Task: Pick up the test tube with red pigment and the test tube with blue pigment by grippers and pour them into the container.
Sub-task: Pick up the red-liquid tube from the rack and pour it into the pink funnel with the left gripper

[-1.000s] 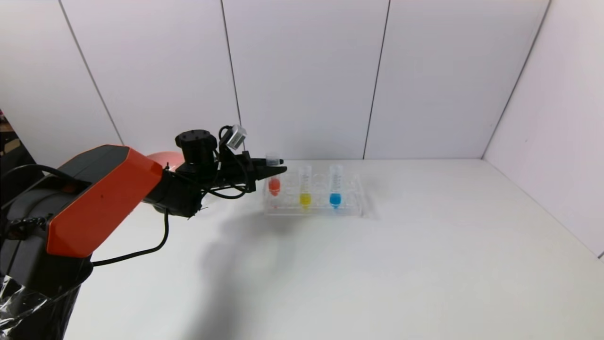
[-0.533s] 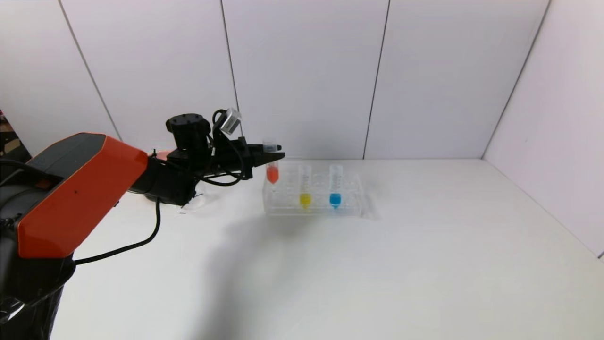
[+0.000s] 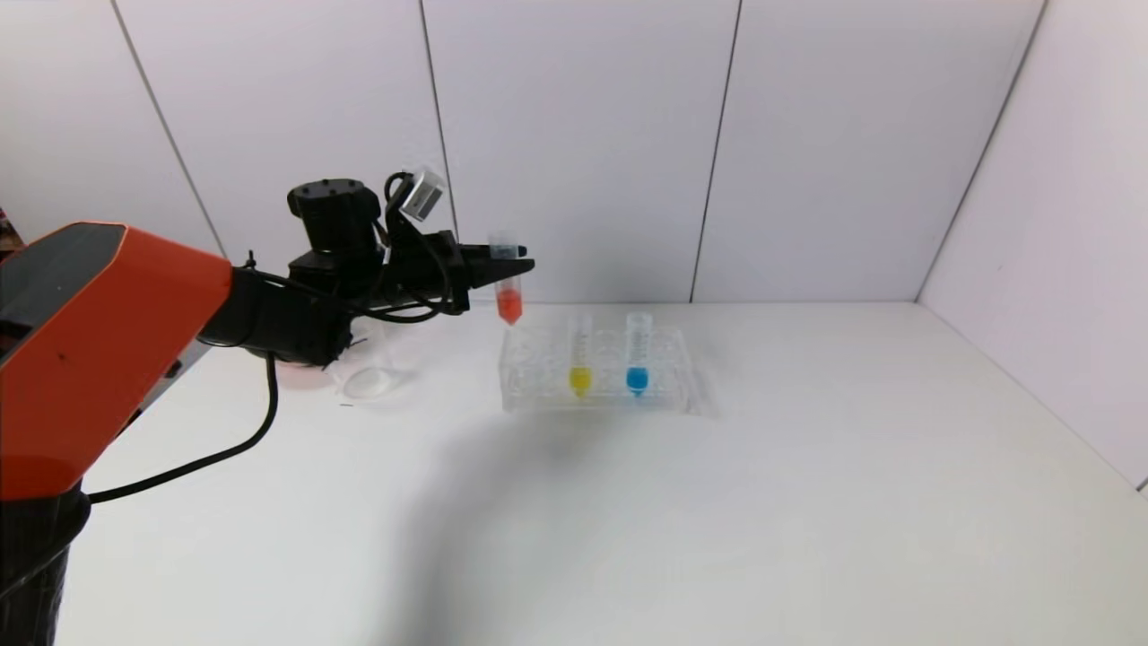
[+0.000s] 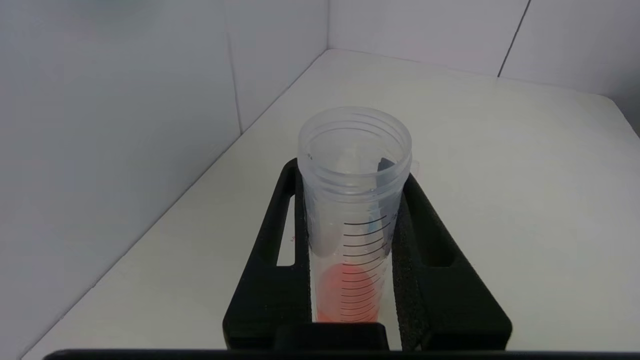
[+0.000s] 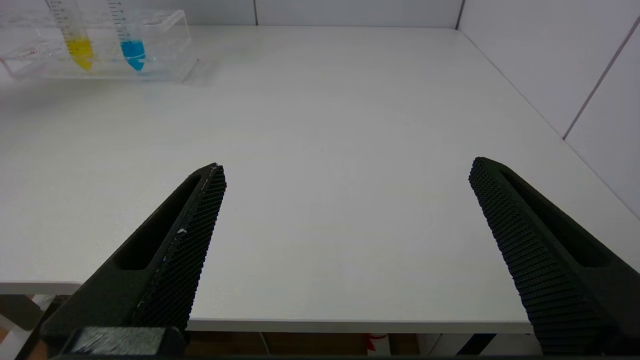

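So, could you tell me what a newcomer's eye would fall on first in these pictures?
Most striking is the red tube held upright in mid-air by the left gripper, above the left end of the rack. Next come the yellow tube and blue tube, standing side by side in that rack. The right gripper waits open over the table's near edge.

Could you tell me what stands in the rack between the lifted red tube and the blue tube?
The yellow tube stands between the red tube, held by the left gripper above the rack, and the blue tube; the head view shows it.
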Available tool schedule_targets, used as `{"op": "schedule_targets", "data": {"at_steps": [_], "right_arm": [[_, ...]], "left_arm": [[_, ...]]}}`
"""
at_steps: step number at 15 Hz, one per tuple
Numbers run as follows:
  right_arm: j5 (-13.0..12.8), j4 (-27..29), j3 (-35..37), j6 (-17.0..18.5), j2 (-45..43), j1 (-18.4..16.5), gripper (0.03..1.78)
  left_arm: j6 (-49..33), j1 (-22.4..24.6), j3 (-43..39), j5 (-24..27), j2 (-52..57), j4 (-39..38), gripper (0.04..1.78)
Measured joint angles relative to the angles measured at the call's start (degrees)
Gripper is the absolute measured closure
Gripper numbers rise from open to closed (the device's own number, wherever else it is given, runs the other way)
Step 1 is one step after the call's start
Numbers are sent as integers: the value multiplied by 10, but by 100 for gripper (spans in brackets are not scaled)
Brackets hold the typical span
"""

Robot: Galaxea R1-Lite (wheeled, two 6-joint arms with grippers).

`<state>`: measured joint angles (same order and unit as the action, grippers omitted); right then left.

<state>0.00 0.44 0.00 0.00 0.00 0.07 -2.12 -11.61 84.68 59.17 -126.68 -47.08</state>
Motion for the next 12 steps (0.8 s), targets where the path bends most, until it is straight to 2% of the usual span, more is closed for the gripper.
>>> {"op": "schedule_targets", "data": {"at_steps": [3, 9, 12], "right_arm": [[0, 0, 0, 0, 0, 0, 4], [0, 0, 0, 0, 0, 0, 4], [0, 0, 0, 0, 0, 0, 4]], "left_arm": [[4, 1, -25, -37, 41, 33, 135], [15, -1, -74, -169, 114, 81, 135], [37, -4, -91, -264, 147, 117, 135]]}}
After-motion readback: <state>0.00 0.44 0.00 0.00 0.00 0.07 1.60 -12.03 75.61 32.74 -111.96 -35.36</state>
